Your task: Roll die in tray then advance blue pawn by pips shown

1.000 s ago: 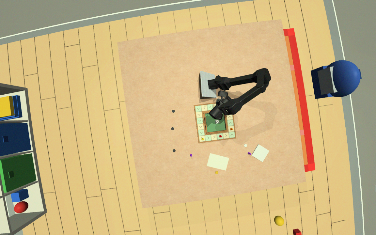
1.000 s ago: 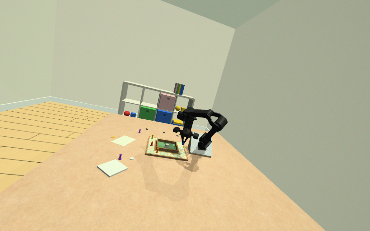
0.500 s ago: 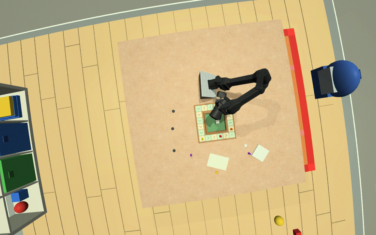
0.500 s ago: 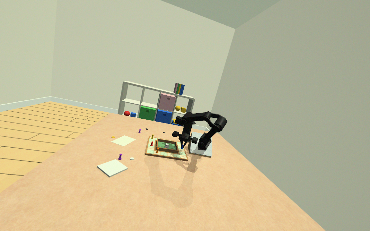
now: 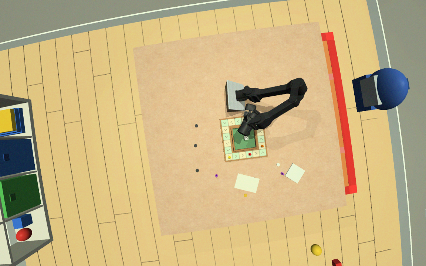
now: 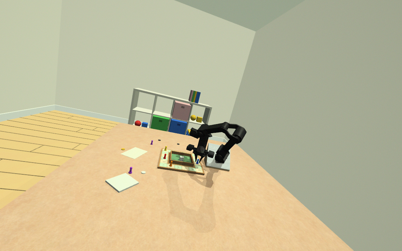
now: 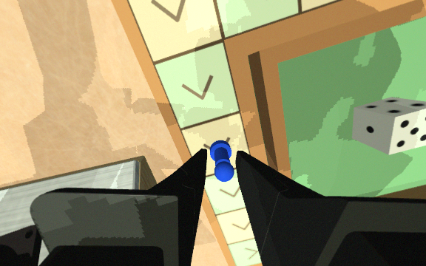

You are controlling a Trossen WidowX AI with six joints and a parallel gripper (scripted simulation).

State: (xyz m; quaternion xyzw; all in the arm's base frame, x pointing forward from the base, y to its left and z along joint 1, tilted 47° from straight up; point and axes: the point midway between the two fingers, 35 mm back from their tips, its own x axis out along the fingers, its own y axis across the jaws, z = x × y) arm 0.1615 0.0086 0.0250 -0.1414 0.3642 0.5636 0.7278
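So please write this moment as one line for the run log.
phase: releasing pawn | gripper: open, fingers apart from blue pawn | pawn: upright on cream track square | die: resting in tray | arm: low over the board

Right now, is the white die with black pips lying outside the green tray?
No, the white die rests on the green floor of the wooden-rimmed tray.
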